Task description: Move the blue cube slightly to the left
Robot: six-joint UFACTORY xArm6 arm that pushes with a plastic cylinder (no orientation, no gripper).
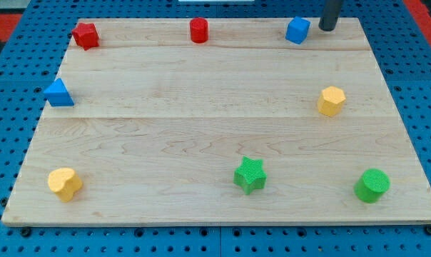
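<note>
**Operator:** Where the pegboard surround ends, what occupies the view, listed by size?

**Technician:** The wooden board (215, 128) is the largest item and fills most of the view, resting on a blue perforated base (8, 86). The dark rod enters at the view's top right; the arm's tip (327, 28) sits on the board near the top edge.

**Operator:** State the pincer condition.

**Technician:** No pincer is fitted. The arm ends in the rod only, so nothing is open, closed or gripped.

**Operator:** Locate the task item.

**Technician:** The blue cube (297, 31) stands at the board's top edge, right of centre. The tip is just beside it, on the view's right; the two do not touch.

**Operator:** Remaining blocks?

**Technician:** Green star (250, 175) at bottom, right of centre. Green cylinder (372, 185) at bottom right. Yellow block (65, 183), lobed in outline, at bottom left. Yellow hexagonal block (331, 101) right of centre, mid-height. Blue triangular block (58, 93) at the left edge. Red block (85, 35), angular in outline, at top left. Red cylinder (199, 31) at top centre, well apart from the blue cube.
</note>
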